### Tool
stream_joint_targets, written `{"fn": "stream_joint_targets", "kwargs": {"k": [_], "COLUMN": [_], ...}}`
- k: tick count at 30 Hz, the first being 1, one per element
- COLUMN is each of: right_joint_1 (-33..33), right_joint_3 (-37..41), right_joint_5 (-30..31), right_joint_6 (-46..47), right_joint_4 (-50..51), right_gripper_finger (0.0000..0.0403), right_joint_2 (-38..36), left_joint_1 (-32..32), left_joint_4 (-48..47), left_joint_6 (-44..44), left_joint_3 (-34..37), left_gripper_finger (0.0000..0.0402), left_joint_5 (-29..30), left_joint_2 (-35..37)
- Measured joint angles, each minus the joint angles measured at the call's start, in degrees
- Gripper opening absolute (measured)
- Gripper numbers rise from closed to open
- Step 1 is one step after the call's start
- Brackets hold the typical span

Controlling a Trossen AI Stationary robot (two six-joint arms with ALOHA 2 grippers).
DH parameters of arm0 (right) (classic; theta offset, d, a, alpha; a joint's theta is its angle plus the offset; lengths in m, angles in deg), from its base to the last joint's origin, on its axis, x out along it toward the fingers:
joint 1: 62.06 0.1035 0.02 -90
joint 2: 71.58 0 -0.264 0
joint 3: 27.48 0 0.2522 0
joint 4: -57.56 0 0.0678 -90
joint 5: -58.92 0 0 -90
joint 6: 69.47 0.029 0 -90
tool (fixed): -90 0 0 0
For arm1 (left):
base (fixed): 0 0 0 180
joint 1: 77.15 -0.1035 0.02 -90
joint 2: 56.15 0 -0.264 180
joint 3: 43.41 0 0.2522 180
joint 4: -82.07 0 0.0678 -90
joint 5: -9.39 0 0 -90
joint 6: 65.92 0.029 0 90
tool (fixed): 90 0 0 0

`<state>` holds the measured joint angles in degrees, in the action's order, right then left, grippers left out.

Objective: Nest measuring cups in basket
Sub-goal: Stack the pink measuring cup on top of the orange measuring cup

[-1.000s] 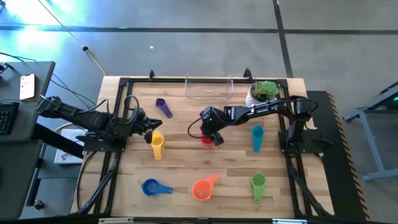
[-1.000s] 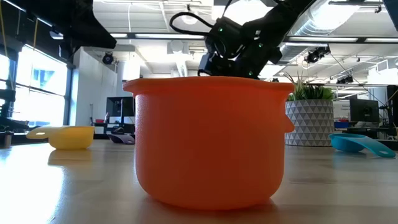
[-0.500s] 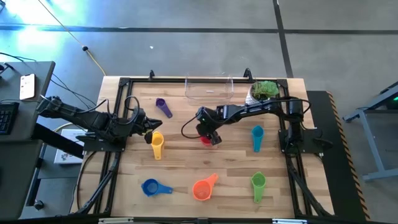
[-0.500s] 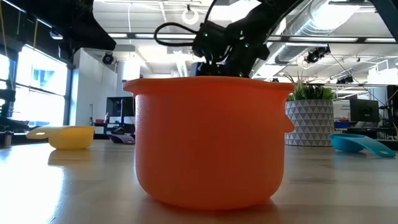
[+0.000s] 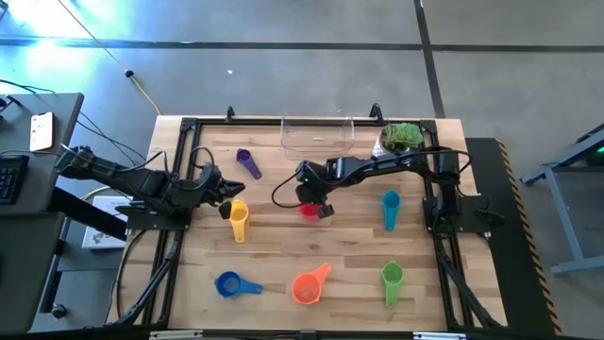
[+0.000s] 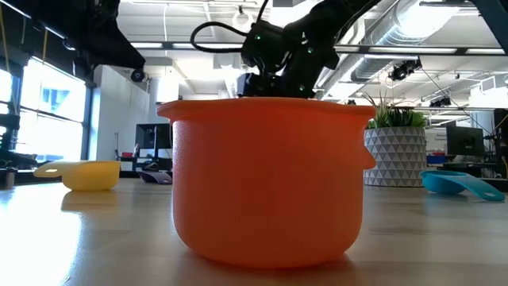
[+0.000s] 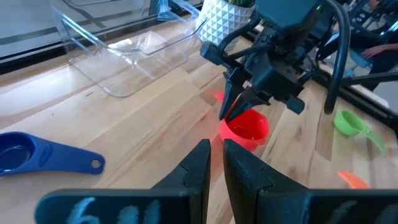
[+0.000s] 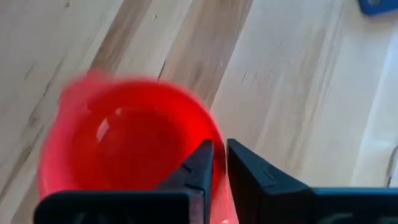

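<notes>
The red measuring cup sits mid-table with my right gripper shut on it; the left wrist view shows the same cup. My left gripper waits, shut and holding nothing, at the left beside the yellow cup. The purple cup, teal cup, green cup, orange cup and blue cup lie apart on the wood. The clear basket stands at the far edge. In the low view the orange cup hides the right fingers. My right gripper pinches the red cup's wall at its rim, one finger inside the bowl and the other outside. The fingers slant down from the table's right side. The cup stands mouth up; whether its base is still on the wood I cannot tell.
A white pot with a green plant stands right of the basket at the far right. Black frame rails run along the table's left and right sides. Bare wood lies between the red cup and the basket.
My right gripper has shifted a little toward the table's left edge over the red cup and shut on its rim. The red cup now shows more fully beside the fingers.
</notes>
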<state>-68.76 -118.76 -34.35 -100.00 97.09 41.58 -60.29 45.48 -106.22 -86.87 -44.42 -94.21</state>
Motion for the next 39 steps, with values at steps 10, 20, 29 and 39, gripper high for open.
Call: {"fn": "stream_joint_targets", "kwargs": {"k": [10,20,29,39], "right_joint_1": [0.0,-0.01,0.0,1.73], "right_joint_3": [0.0,0.0,-0.88,-12.04], "right_joint_5": [1.37,1.71,3.1,1.68], "right_joint_6": [5.0,6.94,15.49,30.34], "right_joint_4": [-0.25,0.48,2.92,17.49], "right_gripper_finger": [0.0074,0.0045,0.0005,0.0001], "right_joint_2": [0.11,0.11,0.11,0.04], "left_joint_1": [-0.01,0.0,-0.01,-0.02], "left_joint_4": [-0.48,-0.48,-0.48,-0.46], "left_joint_6": [0.0,1.95,1.95,1.95], "left_joint_3": [0.0,0.0,0.0,0.0], "left_gripper_finger": [0.0035,0.0035,0.0035,0.0035], "left_joint_5": [0.0,0.01,0.0,-3.63], "left_joint_2": [0.0,0.0,0.01,0.0]}}
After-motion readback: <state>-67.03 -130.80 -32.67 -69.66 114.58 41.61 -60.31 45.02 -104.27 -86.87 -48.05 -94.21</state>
